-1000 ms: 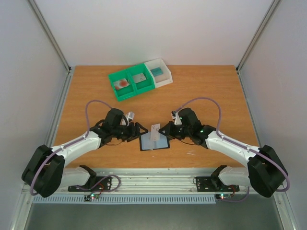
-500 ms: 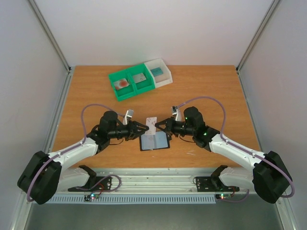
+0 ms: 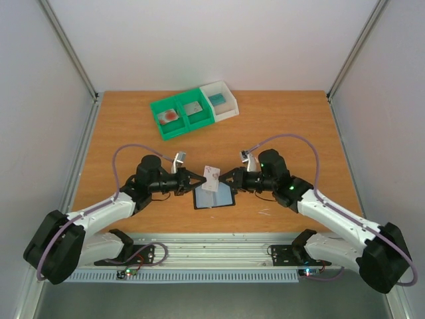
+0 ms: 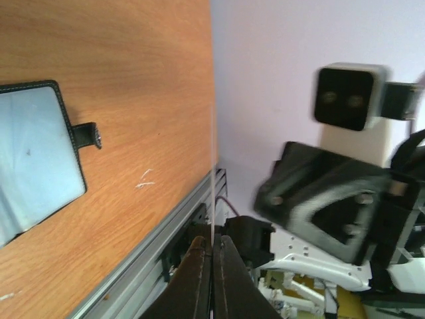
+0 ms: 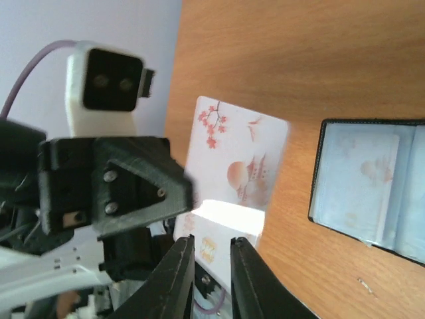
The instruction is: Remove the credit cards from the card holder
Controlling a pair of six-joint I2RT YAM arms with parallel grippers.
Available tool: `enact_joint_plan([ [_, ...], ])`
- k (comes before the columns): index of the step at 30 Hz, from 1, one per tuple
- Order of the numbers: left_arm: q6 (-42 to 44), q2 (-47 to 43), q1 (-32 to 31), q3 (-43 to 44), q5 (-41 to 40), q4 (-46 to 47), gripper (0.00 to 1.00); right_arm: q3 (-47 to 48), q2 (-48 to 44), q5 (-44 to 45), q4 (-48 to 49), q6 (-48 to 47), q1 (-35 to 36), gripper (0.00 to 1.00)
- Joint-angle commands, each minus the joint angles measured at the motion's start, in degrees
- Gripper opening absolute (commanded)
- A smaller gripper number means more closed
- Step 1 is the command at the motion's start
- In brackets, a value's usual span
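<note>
Left claw (image 3: 198,180) and right claw (image 3: 227,178) face each other tip to tip above the table (image 3: 299,133) — the wallet (image 3: 214,197) lies open just below, between them. My left is clenched on a card's (image 3: 212,177) edge; my right stands slightly parted, gripping nothing.

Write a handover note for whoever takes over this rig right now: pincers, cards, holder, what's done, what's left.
Left pincer: shut on one credit card, held up clear of the holder.
Right pincer: slightly open at that card's right-hand edge.
Card holder: lying open on the table, at least one more card in a pocket.
Done: one card out.
Left: set it down, pull the rest.
</note>
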Motion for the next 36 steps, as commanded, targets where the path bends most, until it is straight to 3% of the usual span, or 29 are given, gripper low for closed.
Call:
enact_joint_plan([
  [1,6.3,-0.9,-0.1,2.3,3.3,-4.7,0.0,6.2,-5.3,0.7,-15.1,-13.3,0.3,0.21],
  [8,15.2,-5.2,-0.2,6.0,9.2,-17.7,0.0,16.8,-6.0,-2.4,-35.6,-27.6,0.3,0.3],
  [14,21.6,-9.8,-0.2,9.6,9.3,-31.7,0.0,20.4,-4.5,-0.8,-42.7,-32.9,-0.5,0.35],
  [21,21.8,-12.4,-0.2,9.5,13.8,-31.4,0.0,19.3,-1.2,-12.2,-36.3,-30.2,-1.1,0.41],
  [31,18.4,-14.2,-0.2,8.6,16.3,-28.5,0.0,18.7,4.0,-15.9,-32.0,-30.4,-1.8,0.55],
  [36,18.1,-13.9,-0.2,8.2,17.3,-28.1,0.01,19.1,5.8,-18.8,-29.7,-30.2,-1.8,0.55],
])
